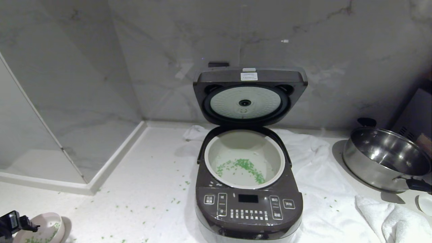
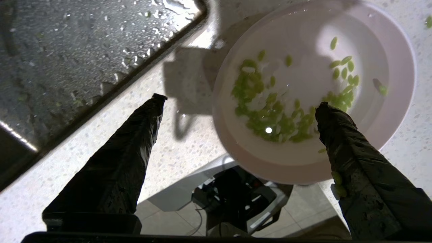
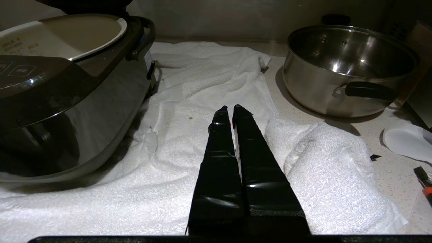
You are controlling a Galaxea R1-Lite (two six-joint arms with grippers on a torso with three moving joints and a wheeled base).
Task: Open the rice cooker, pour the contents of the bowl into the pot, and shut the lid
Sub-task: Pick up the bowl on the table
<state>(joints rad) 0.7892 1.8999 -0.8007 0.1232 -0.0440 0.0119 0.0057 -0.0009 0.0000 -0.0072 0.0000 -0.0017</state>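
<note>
Head view shows the rice cooker (image 1: 248, 189) standing on a white towel (image 1: 324, 202) on the pale speckled counter (image 1: 141, 175), its control panel facing the robot. Its lid (image 1: 249, 96) stands raised at the back against the marble wall, the silvery-white inner plate facing forward. Inside the cooker the whitish pot (image 1: 244, 158) holds a loose scatter of green chopped bits (image 1: 248, 167) on its floor. More green bits lie strewn on the counter to the cooker's left.

At the lower left corner of the head view the pale pink bowl (image 1: 45, 227) sits upright on the counter near its front edge, with some green bits remaining inside. The left hand (image 1: 15, 222) is just beside it. In the left wrist view the left hand's fingers (image 2: 121, 158) stand wide apart, one out over the bare counter and the other over the bowl's (image 2: 381, 111) rim; neither clamps it.

Right wrist view shows the right hand (image 3: 229, 109) with its fingers pressed together, holding nothing, hovering over the towel to the cooker's right. A shiny steel pan (image 1: 384, 158) with black handles sits well to the right of the cooker, and a small white dish (image 1: 426, 204) lies near it.
</note>
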